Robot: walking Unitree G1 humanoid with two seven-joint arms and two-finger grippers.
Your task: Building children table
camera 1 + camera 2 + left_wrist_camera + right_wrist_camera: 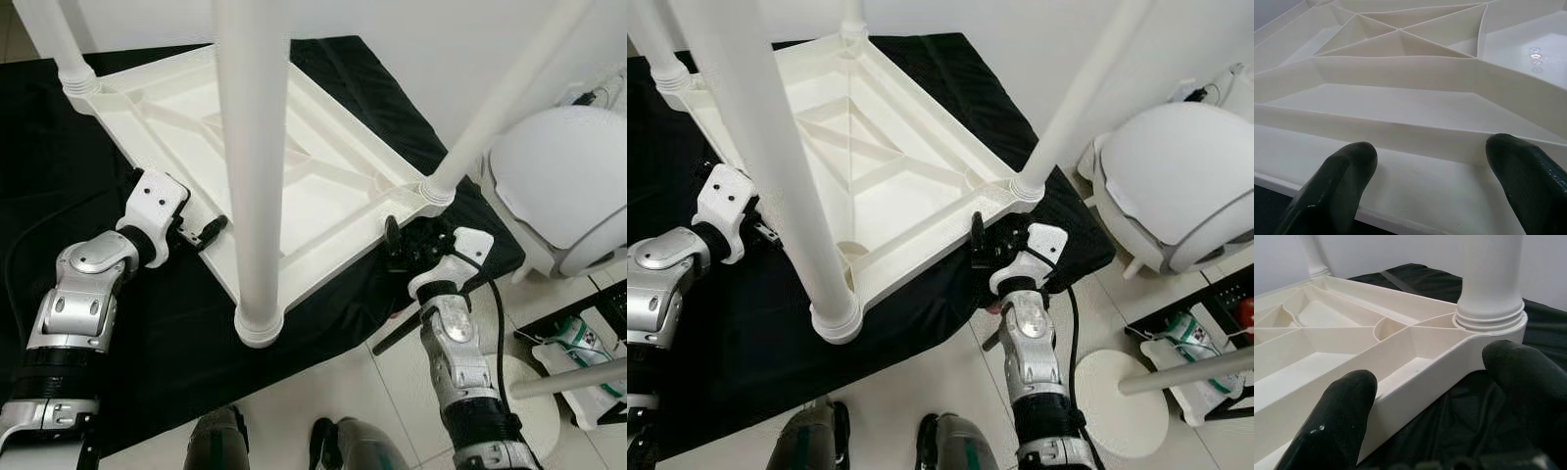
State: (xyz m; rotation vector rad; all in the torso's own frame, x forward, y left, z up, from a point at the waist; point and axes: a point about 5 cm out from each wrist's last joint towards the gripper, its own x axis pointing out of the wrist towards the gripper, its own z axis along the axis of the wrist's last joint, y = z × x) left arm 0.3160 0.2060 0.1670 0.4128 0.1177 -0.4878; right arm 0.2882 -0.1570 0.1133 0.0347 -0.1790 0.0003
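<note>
On black cloth (59, 157), upturned table (323, 186) sits between both open hands.

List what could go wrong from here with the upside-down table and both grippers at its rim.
1. The table top lies on a black cloth whose front edge reaches the tiled floor; a push may slide the cloth and the table with it.
2. The left gripper and right gripper are open at adjacent rims; uneven lifting may tilt the table.
3. The near leg rises close to the camera and hides part of the rim.
</note>
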